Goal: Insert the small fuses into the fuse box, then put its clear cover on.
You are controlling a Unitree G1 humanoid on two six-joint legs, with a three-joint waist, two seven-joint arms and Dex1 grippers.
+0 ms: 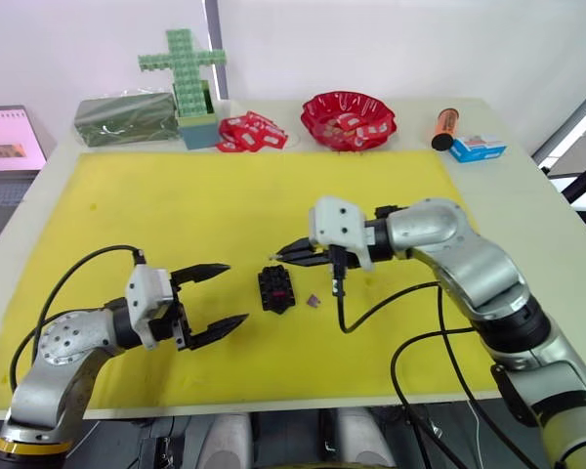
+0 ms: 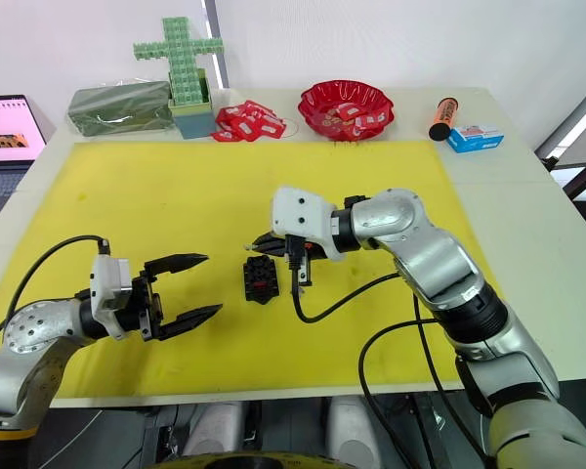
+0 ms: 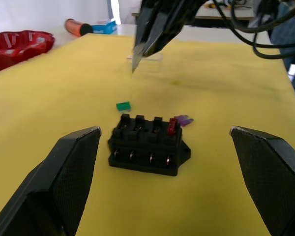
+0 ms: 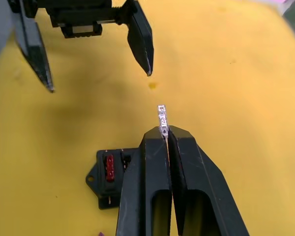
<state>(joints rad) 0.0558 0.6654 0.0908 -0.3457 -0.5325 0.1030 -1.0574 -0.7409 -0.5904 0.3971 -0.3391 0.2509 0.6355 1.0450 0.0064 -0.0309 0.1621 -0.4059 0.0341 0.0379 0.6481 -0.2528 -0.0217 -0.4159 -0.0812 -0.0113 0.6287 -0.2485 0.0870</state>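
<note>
The black fuse box (image 1: 276,289) lies mid-mat with a red fuse (image 3: 172,127) standing in its end slot. A purple fuse (image 3: 183,120) lies beside the box, and a green fuse (image 3: 123,105) lies just beyond it. My right gripper (image 4: 166,135) hovers above and behind the box, shut on the pale grey fuse (image 4: 162,119), which sticks out past its tips. A faint clear cover (image 3: 152,58) rests on the mat to the right of the box. My left gripper (image 1: 215,298) is open, left of the box and pointing at it, holding nothing.
Everything sits on a yellow mat (image 1: 176,205). Along the back edge stand a green brick cross (image 1: 184,61), red-and-white packets (image 1: 251,132), a red bowl (image 1: 349,119), an orange tube (image 1: 443,128) and a blue box (image 1: 478,148). Black cables hang from my right arm.
</note>
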